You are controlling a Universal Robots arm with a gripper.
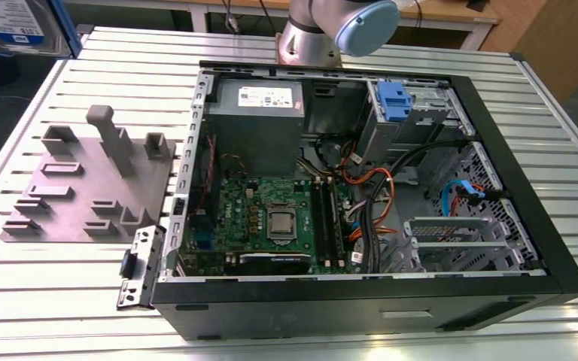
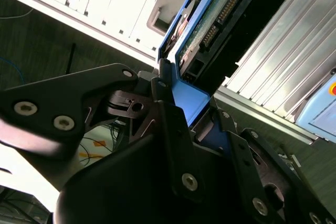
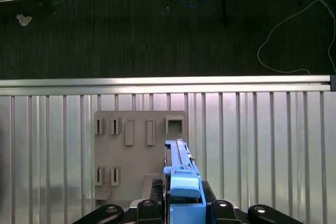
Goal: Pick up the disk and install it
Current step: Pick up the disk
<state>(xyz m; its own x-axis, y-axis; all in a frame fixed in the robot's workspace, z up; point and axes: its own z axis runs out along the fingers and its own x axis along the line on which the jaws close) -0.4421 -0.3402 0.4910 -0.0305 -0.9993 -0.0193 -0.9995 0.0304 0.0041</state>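
Observation:
The disk is at the far top left corner of the exterior view. Its white-and-blue label and blue carrier frame show there, above the table's corner. In the first wrist view the disk stands edge-on, lifted over the grey holder plate. My gripper is shut on the disk's blue frame, with a black finger on each side. In the second wrist view the disk's green circuit side and connector show above my gripper.
An open black computer case lies on the slatted aluminium table. Inside it are a grey power supply, a blue latch, a motherboard and a metal drive cage. The grey holder plate lies to the exterior view's left of the case.

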